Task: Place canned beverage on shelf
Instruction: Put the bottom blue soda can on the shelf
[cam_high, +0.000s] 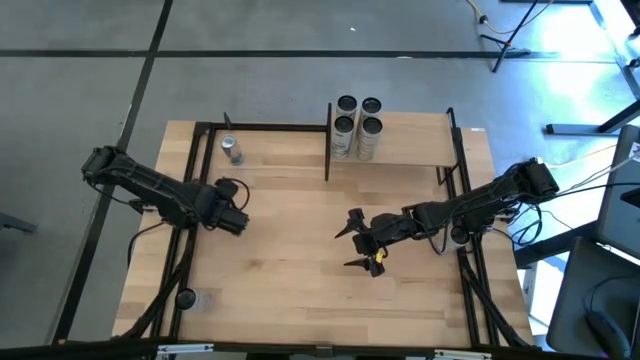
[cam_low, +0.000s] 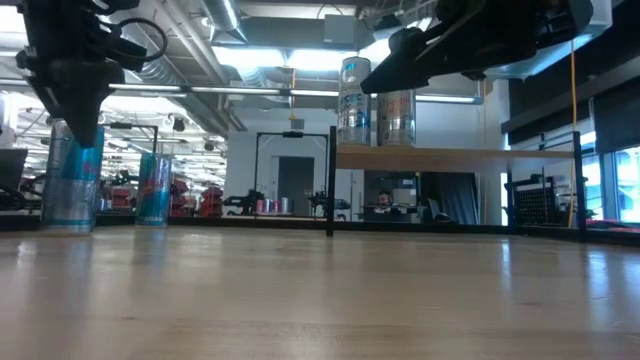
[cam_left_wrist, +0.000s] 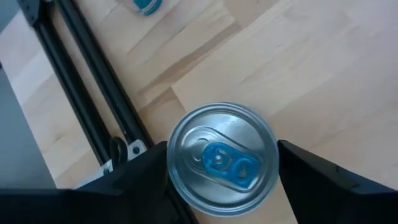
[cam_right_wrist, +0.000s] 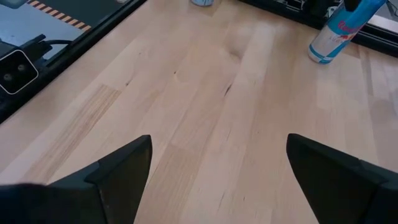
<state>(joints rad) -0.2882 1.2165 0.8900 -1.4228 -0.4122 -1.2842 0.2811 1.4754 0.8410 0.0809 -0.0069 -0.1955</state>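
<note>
A silver-and-blue can with a blue tab (cam_left_wrist: 222, 160) stands upright at the table's left, and also shows in the low view (cam_low: 70, 185). My left gripper (cam_left_wrist: 222, 155) comes down over it (cam_high: 235, 218) and is shut on it. A second can (cam_high: 232, 150) stands on its base farther back. The shelf (cam_high: 410, 152) at the far right is a small wood board on black posts and carries several cans (cam_high: 358, 125). My right gripper (cam_high: 346, 250) hangs open and empty over the table's middle (cam_right_wrist: 217, 155). My left gripper pinches the can between its two fingers, one on each side of the upper wall just below the rim (cam_left_wrist: 171, 163). The fingers come from above, pointing down. The can is upright; in the low view its base (cam_low: 68, 226) seems to be on the table.
Black frame bars (cam_high: 190, 190) run along the table's left and right sides. A black post (cam_high: 328, 140) marks the shelf's left edge. Another can (cam_high: 203, 299) stands near the front left corner. Bare wood (cam_high: 300, 290) lies between the arms.
</note>
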